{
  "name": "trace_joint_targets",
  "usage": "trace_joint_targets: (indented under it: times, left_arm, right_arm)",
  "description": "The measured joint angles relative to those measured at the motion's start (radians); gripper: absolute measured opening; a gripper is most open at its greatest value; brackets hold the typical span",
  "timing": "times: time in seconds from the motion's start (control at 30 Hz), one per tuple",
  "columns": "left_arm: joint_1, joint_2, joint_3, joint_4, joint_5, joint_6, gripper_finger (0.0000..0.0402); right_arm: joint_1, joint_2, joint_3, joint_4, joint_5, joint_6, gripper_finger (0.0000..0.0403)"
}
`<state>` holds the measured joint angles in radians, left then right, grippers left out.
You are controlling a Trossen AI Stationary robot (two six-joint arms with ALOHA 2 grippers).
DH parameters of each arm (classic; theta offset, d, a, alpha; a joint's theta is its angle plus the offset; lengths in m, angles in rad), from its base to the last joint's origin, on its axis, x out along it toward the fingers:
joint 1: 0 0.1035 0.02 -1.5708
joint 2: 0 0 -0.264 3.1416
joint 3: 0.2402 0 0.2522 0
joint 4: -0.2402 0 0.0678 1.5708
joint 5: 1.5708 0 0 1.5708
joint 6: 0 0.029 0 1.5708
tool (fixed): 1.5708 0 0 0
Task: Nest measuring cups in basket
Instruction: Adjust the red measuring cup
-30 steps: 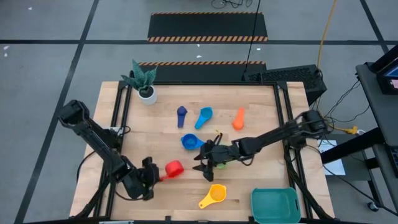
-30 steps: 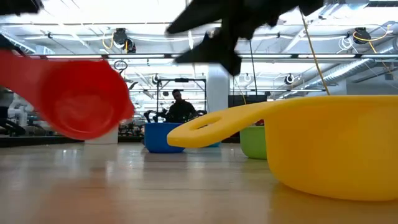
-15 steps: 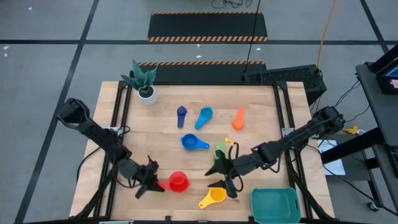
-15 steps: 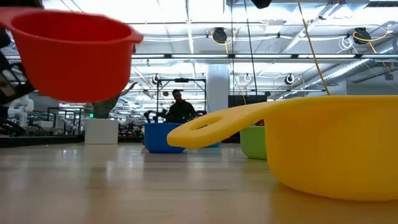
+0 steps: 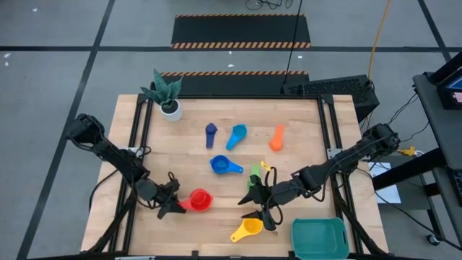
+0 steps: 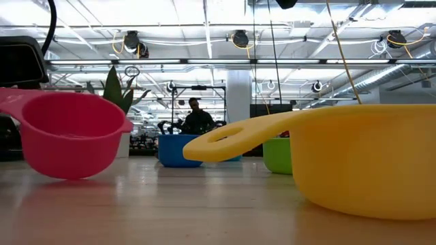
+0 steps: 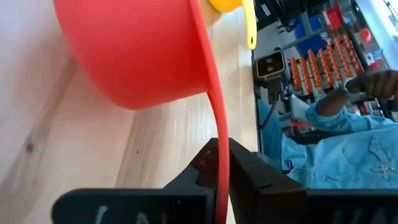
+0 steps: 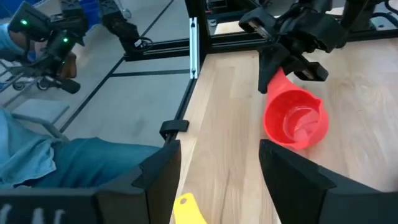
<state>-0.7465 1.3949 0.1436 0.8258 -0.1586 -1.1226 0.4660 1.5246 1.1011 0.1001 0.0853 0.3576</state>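
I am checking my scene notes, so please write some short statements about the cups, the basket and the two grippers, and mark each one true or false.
1. The left gripper is shut on the flat handle of the red plastic measuring cup. True.
2. The teal rectangular plastic basket already holds a cup. False: it is empty.
3. The right gripper has its fingers open and holds nothing. True.
4. The yellow plastic measuring cup lies next to the white plant pot. False: it lies at the near edge, left of the basket.
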Motion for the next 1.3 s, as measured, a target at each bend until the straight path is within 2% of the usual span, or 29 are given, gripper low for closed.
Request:
trace_joint_targets:
  times: [0.13,0.37,0.57,0.77,1.03,1.13,1.3]
  left_arm:
    - [0.007,0.0,0.0,-0.011,-0.017,0.02,0.0056]
    - [0.026,0.0,0.0,-0.015,-0.077,0.048,0.0155]
    - [0.027,-0.001,0.0,-0.014,-0.14,0.192,0.0214]
    - [0.027,-0.002,0.0,-0.012,-0.228,0.301,0.0235]
    - [0.023,-0.002,0.0,-0.013,-0.224,0.322,0.0237]
    - [0.025,-0.002,0.0,-0.013,-0.267,0.353,0.024]
    - [0.058,-0.002,0.026,-0.076,-0.3,0.426,0.027]
  right_arm:
    - [0.0,0.0,0.0,0.0,0.0,0.0,0.021]
    - [0.0,0.0,0.0,0.0,0.0,0.019,0.021]
    - [0.0,0.0,0.0,0.0,-0.003,0.016,0.021]
    - [0.0,0.0,0.0,0.0,-0.003,0.019,0.021]
    - [0.003,0.0,0.0,-0.001,-0.003,0.022,0.021]
    - [0.003,0.0,0.0,-0.001,-0.003,0.023,0.021]
    - [0.003,0.0,0.0,-0.001,-0.003,0.023,0.021]
